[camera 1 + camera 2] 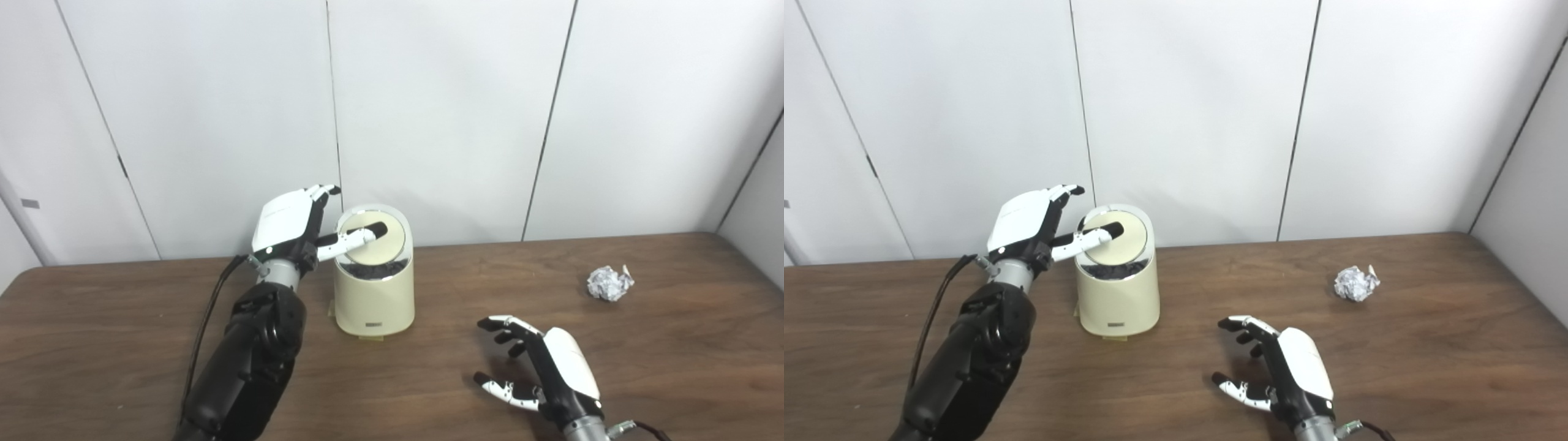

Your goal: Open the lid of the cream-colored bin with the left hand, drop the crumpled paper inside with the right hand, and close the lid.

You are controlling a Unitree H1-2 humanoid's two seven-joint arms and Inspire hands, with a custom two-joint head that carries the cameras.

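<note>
The cream-colored bin [374,300] stands on the brown table, left of centre. Its round lid [383,236] is shut, with a dark reflection at the front rim. My left hand [289,228] is beside the bin's upper left, with its thumb lying across the closed lid and its fingers spread behind the bin. The crumpled paper [609,283] lies on the table at the right, untouched. My right hand [542,367] hovers partly open low over the table's front, well short of the paper and to its left.
The table [429,392] reaches the white panelled wall [441,110] just behind the bin. A black cable [205,318] runs along my left forearm. The table's right edge lies past the paper.
</note>
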